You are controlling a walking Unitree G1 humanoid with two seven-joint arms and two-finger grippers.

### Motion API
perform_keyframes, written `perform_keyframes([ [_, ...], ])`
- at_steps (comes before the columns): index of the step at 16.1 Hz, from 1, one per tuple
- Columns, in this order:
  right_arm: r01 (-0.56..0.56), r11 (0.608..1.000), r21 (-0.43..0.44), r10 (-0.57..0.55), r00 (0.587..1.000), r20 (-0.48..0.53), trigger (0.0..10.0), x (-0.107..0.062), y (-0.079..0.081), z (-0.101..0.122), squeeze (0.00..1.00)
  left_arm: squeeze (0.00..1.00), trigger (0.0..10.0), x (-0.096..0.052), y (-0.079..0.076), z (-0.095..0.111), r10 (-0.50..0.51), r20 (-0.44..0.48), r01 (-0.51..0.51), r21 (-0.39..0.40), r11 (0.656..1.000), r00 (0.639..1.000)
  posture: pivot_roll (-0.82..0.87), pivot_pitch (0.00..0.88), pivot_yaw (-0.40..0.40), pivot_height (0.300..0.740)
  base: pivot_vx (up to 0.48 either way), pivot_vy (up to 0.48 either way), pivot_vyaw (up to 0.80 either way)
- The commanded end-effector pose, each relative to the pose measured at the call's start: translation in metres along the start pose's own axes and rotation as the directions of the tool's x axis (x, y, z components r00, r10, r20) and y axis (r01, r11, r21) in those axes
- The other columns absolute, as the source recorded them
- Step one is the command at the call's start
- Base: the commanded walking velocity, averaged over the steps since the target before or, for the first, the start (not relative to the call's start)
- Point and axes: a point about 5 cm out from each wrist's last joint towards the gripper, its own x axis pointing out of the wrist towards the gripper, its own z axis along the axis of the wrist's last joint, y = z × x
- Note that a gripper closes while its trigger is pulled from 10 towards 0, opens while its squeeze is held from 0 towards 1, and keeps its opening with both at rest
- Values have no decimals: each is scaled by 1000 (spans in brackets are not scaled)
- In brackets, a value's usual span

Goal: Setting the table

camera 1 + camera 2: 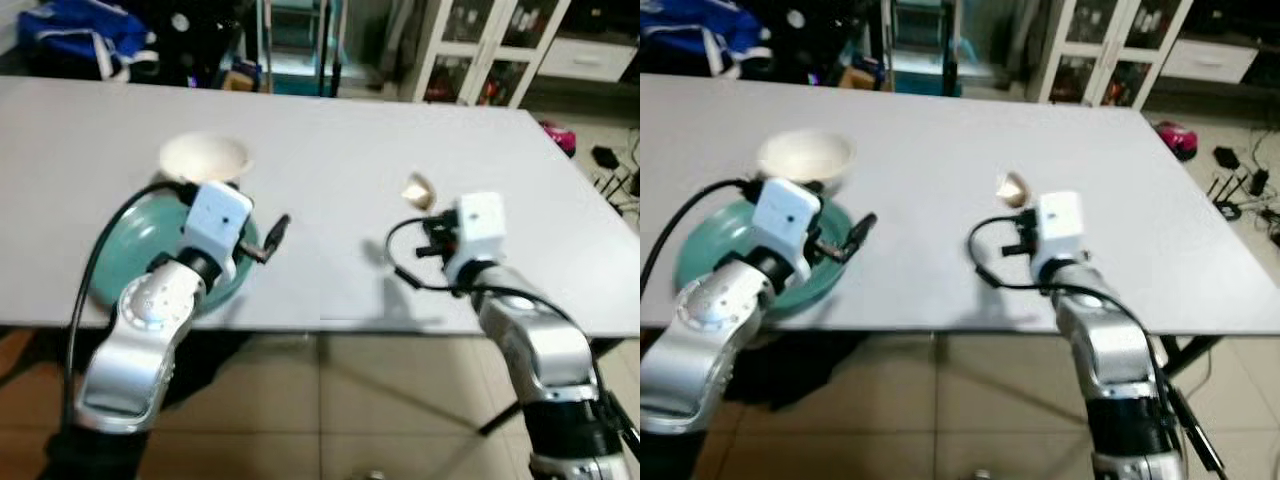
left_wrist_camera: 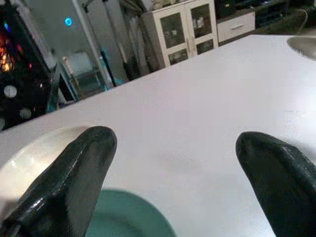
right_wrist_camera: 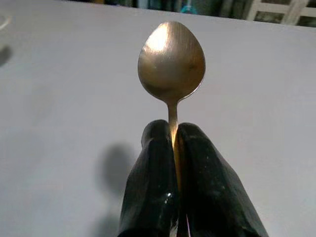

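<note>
Tabletop (image 1: pixel 330 170): one, pale grey, smooth and matte.
Plate (image 1: pixel 125 255): one, teal, round and glossy, at the tabletop's near edge.
Bowl (image 1: pixel 203 157): one, cream, round, touching the plate's far rim.
Spoon (image 3: pixel 172 64): one, brassy metal with an oval bowl, held above the tabletop well to the right of the plate; long axis runs straight out from the fingers, bowl end away from the robot.
Right claw (image 3: pixel 175 136): pinched tight on the spoon's handle.
Left claw (image 2: pixel 173 163): spread wide over the plate's right rim, holding nothing.
</note>
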Motion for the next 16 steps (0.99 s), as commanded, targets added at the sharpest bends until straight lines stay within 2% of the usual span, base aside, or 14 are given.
perform_keyframes([
  [1, -31, 999, 36, 32, 999, -25, 10000, 5, 11, -1, 0, 0, 10000, -10, 11, -2, 2, 1, -2, 17, 1000, 1000, 20, 0, -64, 740, 0, 0, 0],
  [4, 17, 992, 121, -7, 996, -84, 10000, 11, 16, -11, 0, 0, 10000, -20, 18, -4, -57, -28, 59, 61, 996, 998, 24, 0, -48, 740, 0, 0, 0],
  [5, -16, 993, 117, 25, 996, -83, 10000, 13, 24, -12, 0, 0, 10000, -22, 19, -5, -67, -40, 70, 62, 996, 997, 29, 0, -43, 740, 0, 0, 0],
  [7, -32, 994, 103, 41, 996, -84, 10000, 15, 28, -14, 0, 0, 10000, -19, 17, -1, -69, -17, 70, 55, 996, 997, 34, 0, -40, 740, 0, 0, 0],
  [8, -30, 992, 123, 41, 995, -87, 10000, 17, 30, -16, 0, 0, 10000, -15, 11, -2, -77, -29, 78, 34, 996, 997, 41, 0, -33, 740, 0, 247, 0],
  [11, -45, 990, 133, 56, 995, -81, 10000, 18, 34, -14, 0, 0, 10000, -6, 2, -5, -69, -37, 69, 3, 998, 997, 23, 0, -16, 740, 0, 480, -744],
  [16, -77, 991, 108, 86, 993, -77, 10000, 20, 34, -13, 0, 0, 10000, -3, 3, 0, -62, -21, 62, 6, 998, 998, 28, 0, -27, 740, 0, 480, -798],
])
